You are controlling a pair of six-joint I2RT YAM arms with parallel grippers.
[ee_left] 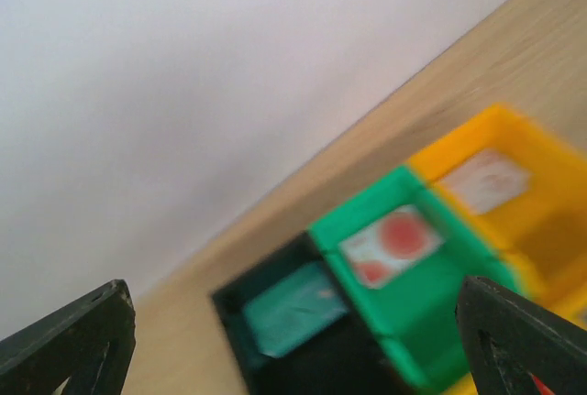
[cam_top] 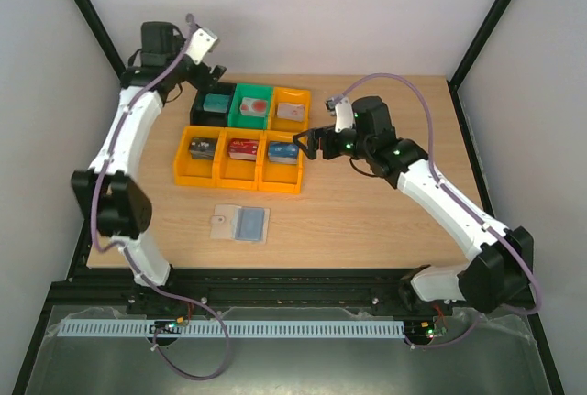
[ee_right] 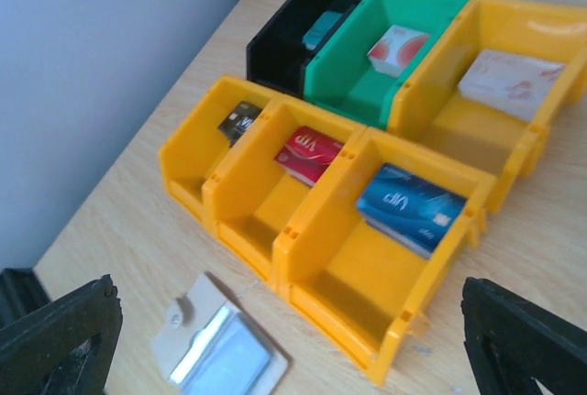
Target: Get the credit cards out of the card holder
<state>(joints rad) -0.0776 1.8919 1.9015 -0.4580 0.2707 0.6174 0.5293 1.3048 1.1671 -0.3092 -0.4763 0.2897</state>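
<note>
Beige holder [cam_top: 240, 224] lies open on the table [cam_top: 385, 221], near the front, apart from the bins [cam_top: 182, 173], which carry six small packs, one each. Our left gripper [cam_top: 215, 72] and right gripper [cam_top: 305, 143] both gape, empty. Whether a card is left in the holder we cannot tell.

Glossy small packs and plastic bins [ee_right: 339, 317], matt wood-grain table [cam_top: 367, 221]

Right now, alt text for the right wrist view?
Six plastic bins in two rows, one small pack in each. The card holder lies open on the table nearer the camera; the open right gripper frames the bottom corners.
</note>
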